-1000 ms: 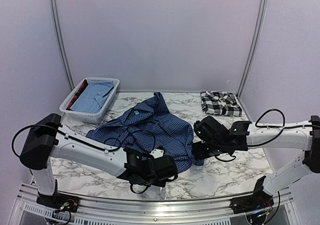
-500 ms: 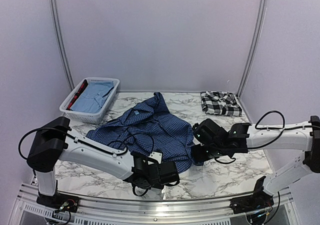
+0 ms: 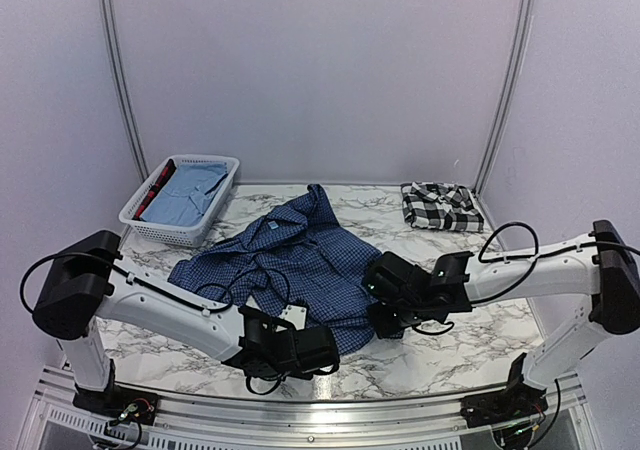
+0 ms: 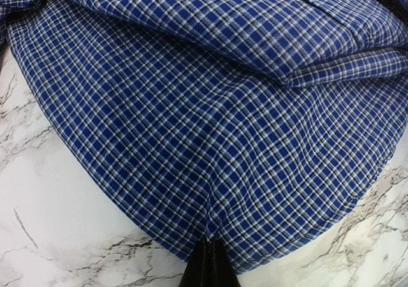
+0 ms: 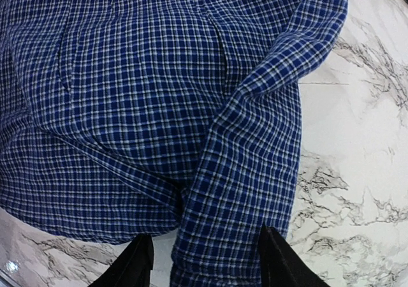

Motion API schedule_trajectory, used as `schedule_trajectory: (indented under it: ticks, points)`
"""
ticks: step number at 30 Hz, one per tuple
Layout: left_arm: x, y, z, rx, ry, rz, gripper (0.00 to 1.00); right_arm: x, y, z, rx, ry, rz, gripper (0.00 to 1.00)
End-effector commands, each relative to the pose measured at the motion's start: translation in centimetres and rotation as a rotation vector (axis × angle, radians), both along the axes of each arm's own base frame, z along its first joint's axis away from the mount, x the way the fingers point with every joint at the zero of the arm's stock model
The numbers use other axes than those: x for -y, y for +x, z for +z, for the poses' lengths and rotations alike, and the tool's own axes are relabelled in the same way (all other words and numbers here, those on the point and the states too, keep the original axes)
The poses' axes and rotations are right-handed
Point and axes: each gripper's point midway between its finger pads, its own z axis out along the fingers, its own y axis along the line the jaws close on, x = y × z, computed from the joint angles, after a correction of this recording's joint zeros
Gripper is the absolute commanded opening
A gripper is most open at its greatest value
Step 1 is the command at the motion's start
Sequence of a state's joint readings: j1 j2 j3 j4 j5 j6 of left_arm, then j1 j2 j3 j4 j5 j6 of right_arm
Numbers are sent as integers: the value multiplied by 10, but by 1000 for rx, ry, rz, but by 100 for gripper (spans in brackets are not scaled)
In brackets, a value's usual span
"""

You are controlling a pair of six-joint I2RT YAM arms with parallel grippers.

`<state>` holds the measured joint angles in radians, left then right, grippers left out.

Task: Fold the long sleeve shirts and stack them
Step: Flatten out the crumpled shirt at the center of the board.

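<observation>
Your left hand [image 4: 207, 260] lies low at 6 o'clock, pinched tight on the near hem of the blue shirt [image 3: 300, 255] mid-desk. Your right hand [image 5: 204, 261], at 4 o'clock, straddles its sleeve [image 5: 255, 147], fingers apart. Bare desk [image 3: 450, 345] lies beyond, and the plaid shirt [image 3: 440, 206] sits at 1 o'clock.

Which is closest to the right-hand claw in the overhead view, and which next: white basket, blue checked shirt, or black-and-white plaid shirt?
From the right gripper:
1. blue checked shirt, directly beneath it, mid-table.
2. plaid shirt, folded, far right corner.
3. white basket, far left edge.
</observation>
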<state>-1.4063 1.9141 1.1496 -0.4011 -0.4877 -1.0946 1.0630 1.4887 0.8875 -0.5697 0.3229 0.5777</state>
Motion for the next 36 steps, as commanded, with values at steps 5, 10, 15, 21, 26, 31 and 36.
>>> schedule_trajectory:
  ticks: [5,10,15,21,26,31,36]
  points:
    - [-40,-17,-7,-72,61,4,0,4,10,17,66,18,-80,34]
    - [-56,-23,-7,-99,84,3,0,4,8,23,62,39,-94,0]
    - [-77,-31,-2,-132,85,3,0,16,-2,24,37,58,-121,0]
    - [-113,-50,-2,-213,103,-10,0,3,-45,14,-38,155,-98,0]
    - [-153,-68,-7,-288,131,6,0,-10,-87,5,-71,200,-90,0]
    - [-202,-80,-14,-336,219,59,0,-5,-114,-1,-70,195,-101,0]
    - [-232,-84,-15,-359,257,115,0,35,-112,-4,-43,136,-196,0]
